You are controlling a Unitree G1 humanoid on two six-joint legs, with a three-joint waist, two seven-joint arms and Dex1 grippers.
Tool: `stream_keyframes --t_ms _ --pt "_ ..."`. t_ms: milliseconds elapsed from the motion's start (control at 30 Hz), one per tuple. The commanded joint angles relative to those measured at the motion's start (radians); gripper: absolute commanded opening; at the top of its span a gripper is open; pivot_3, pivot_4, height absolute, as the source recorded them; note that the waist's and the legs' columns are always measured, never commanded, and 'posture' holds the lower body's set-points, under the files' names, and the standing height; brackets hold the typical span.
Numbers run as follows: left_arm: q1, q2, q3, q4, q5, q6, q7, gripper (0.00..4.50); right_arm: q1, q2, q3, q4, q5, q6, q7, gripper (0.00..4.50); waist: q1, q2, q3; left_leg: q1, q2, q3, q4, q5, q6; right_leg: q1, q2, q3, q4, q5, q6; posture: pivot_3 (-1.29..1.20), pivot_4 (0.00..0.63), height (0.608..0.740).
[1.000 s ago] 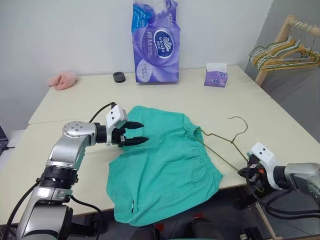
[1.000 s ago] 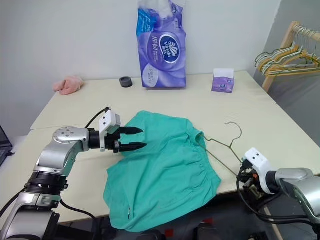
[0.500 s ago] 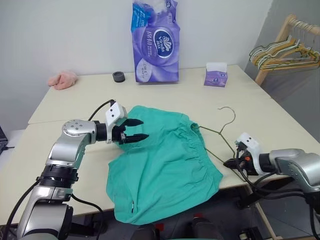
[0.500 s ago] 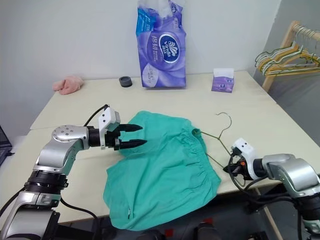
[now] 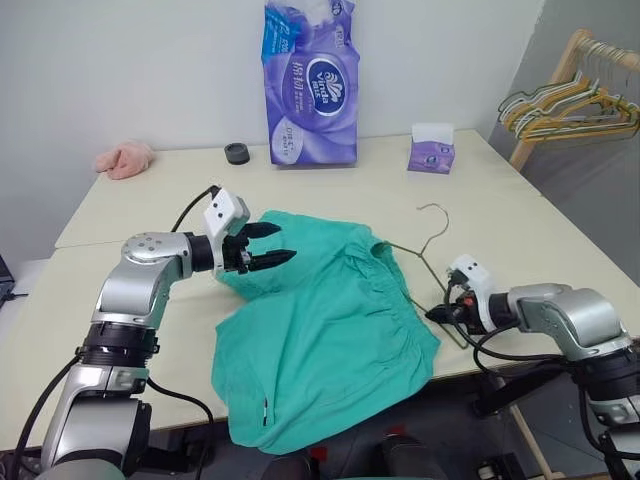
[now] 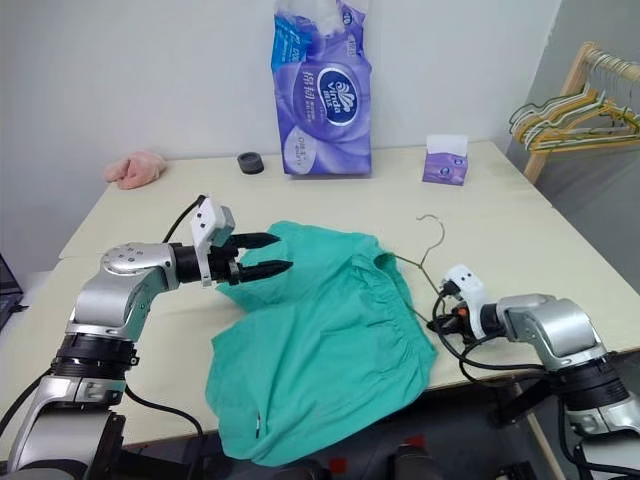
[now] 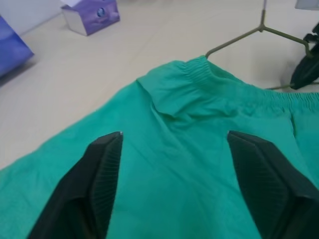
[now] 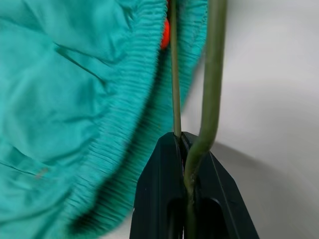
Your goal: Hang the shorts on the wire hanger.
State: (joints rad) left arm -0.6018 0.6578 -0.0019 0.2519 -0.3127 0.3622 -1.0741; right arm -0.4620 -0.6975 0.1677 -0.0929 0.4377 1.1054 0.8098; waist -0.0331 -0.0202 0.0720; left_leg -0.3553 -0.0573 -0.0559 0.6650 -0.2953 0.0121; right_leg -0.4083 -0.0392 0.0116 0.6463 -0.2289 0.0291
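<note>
The teal shorts [image 5: 330,330] lie spread on the table, their lower part hanging over the front edge. My left gripper [image 5: 285,243] is open, its fingers [image 7: 102,174] hovering over the shorts' upper left part with nothing gripped. My right gripper [image 5: 432,314] is shut on the bottom bar of the wire hanger [image 8: 213,59], just right of the gathered waistband. One hanger arm runs in under the waistband by the orange tag [image 8: 165,34]. The hook points away across the table.
At the back of the table stand a tall purple tissue pack [image 5: 312,80], a small purple tissue box [image 5: 432,150], a black ring [image 5: 237,153] and a pink cloth lump [image 5: 125,160]. A wooden rack with several hangers [image 5: 570,100] stands off the table's right side.
My right gripper has slid left along the table with the hanger, bringing it against the shorts' waistband. My left gripper has risen slightly and opened wider.
</note>
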Motion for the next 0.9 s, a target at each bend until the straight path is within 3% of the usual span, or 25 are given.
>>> stream_keyframes --t_ms 33,167,400,633,900 --pt "-0.058 -0.019 0.047 0.03 -0.01 -0.035 0.038 4.49 -0.066 0.046 -0.052 -0.053 0.016 0.006 -0.049 0.0 0.001 0.0 0.0 0.0 0.0 0.0 0.0 0.0 0.0 0.0 0.0 0.0 0.0 0.0 0.0 -0.07 0.043 0.74" --pt "-0.083 -0.03 0.053 0.052 -0.019 -0.035 0.031 4.49 -0.085 0.078 -0.033 -0.07 -0.003 -0.01 -0.083 0.0 0.001 0.0 0.0 -0.001 0.0 0.0 0.0 0.0 0.0 -0.001 0.0 0.0 0.0 0.0 0.0 -0.07 0.039 0.74" --pt "-0.111 -0.007 0.039 0.056 -0.009 -0.062 -0.045 4.49 -0.08 -0.002 0.04 -0.207 -0.02 -0.05 -0.032 0.0 0.0 0.0 0.0 -0.01 -0.001 0.0 0.001 0.0 -0.001 -0.011 -0.001 0.001 0.002 0.003 -0.001 -0.08 0.035 0.74" --pt "-0.203 0.066 -0.069 0.104 0.07 -0.205 -0.269 4.49 -0.062 -0.098 0.183 -0.325 -0.115 -0.17 0.018 0.0 -0.001 0.0 -0.001 -0.01 -0.001 0.001 0.001 0.0 -0.001 -0.011 -0.001 0.001 0.001 0.002 -0.001 -0.09 0.037 0.74" --pt "-0.219 0.076 -0.2 0.171 0.161 -0.374 -0.455 4.49 -0.069 -0.124 0.231 -0.381 -0.177 -0.242 0.042 0.0 -0.002 0.0 -0.001 -0.01 -0.001 0.003 0.002 0.0 -0.001 -0.011 0.0 0.002 0.002 0.002 -0.001 -0.11 0.04 0.74"
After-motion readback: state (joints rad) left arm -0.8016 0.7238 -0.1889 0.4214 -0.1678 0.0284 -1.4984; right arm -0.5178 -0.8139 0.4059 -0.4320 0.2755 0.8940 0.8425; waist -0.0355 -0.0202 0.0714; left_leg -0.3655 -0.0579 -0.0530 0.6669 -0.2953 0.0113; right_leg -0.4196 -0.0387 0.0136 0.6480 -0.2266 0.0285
